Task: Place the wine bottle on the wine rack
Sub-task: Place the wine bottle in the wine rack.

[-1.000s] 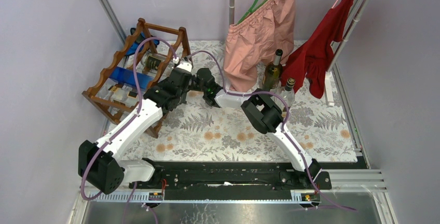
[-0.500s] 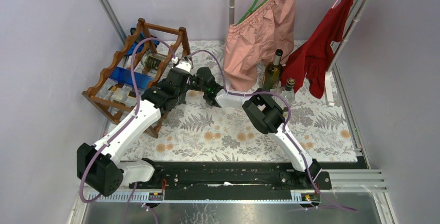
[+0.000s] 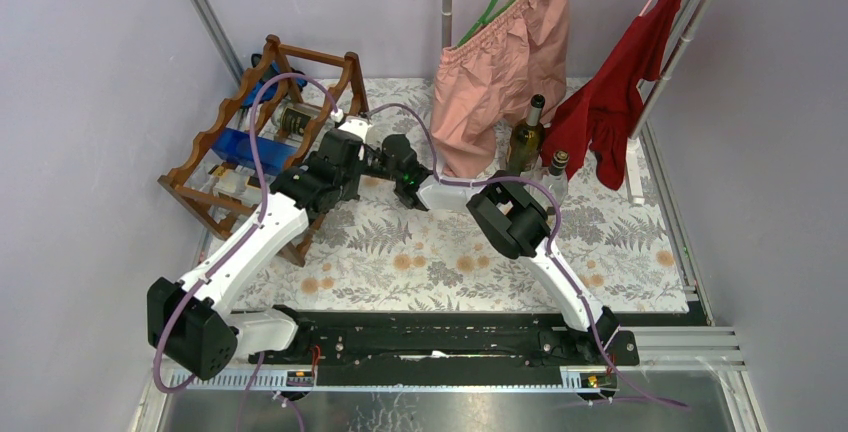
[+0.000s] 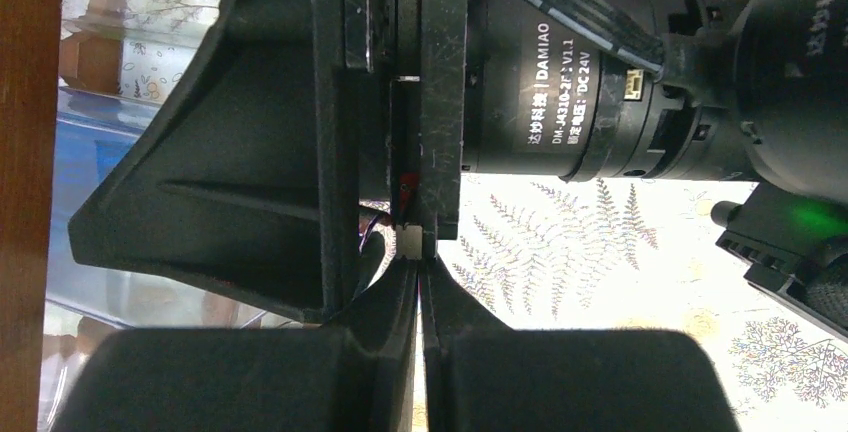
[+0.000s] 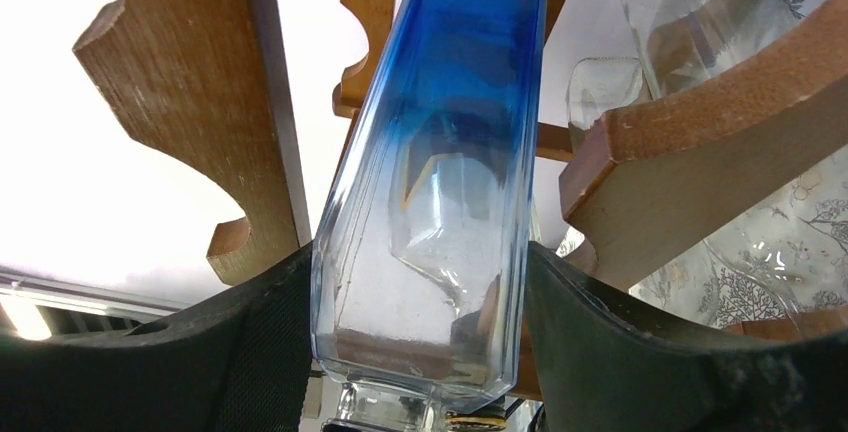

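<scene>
Near edge: both arm bases bolted side by side; the left arm reaches forward and to the right, the right arm forward and to the left, over the fern-and-flower printed counter [image 3: 450, 252]. Left end effector [image 4: 419, 277]: fingers pressed together with nothing between them, sitting just beside the right arm's black wrist motor [image 4: 600, 82]. From above, the left wrist overlaps the right wrist at the rack's front edge. Right end effector [image 5: 425, 342]: opening around the blue-tinted square glass wine bottle [image 5: 440, 152] near its shoulder, one black finger [image 5: 230, 352] on each flat side. The bottle lies lengthwise in the reddish-brown wooden wine rack [image 3: 215, 137], passing between its scalloped rails. From above its blue body shows across the middle tier. Same rack: a clear glass bottle [image 3: 235, 184] on the lower tier and another labelled bottle [image 3: 290, 117] further back. Far side of the counter, well apart from the rack: a dark green glass bottle [image 3: 525, 137] upright, with a small clear glass bottle [image 3: 556, 177] just beside it. Behind them hang pink fabric shorts [image 3: 500, 62] on a green hanger and a red cloth garment [image 3: 615, 102].
</scene>
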Controlling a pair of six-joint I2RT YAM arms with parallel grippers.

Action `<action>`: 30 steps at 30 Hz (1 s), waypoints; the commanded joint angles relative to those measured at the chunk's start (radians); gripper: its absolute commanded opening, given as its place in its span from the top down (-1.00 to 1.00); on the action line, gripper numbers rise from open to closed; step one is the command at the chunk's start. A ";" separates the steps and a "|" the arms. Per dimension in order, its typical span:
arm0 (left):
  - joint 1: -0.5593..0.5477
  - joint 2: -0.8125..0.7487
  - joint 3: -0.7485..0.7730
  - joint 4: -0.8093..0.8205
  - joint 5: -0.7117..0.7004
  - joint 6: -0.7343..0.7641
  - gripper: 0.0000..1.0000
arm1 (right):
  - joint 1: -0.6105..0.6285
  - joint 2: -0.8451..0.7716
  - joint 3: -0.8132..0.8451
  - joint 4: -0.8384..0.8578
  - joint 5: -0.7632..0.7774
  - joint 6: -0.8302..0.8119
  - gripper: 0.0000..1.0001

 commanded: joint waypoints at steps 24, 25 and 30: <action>0.099 0.008 -0.017 0.062 -0.157 -0.012 0.83 | -0.014 -0.122 -0.120 0.052 -0.148 0.034 -0.70; 0.101 0.009 -0.016 0.061 -0.157 -0.011 0.83 | -0.016 -0.127 -0.125 0.053 -0.151 0.032 -0.70; 0.110 0.009 -0.010 0.062 -0.162 -0.004 0.83 | -0.022 -0.150 -0.144 0.041 -0.160 0.003 -0.70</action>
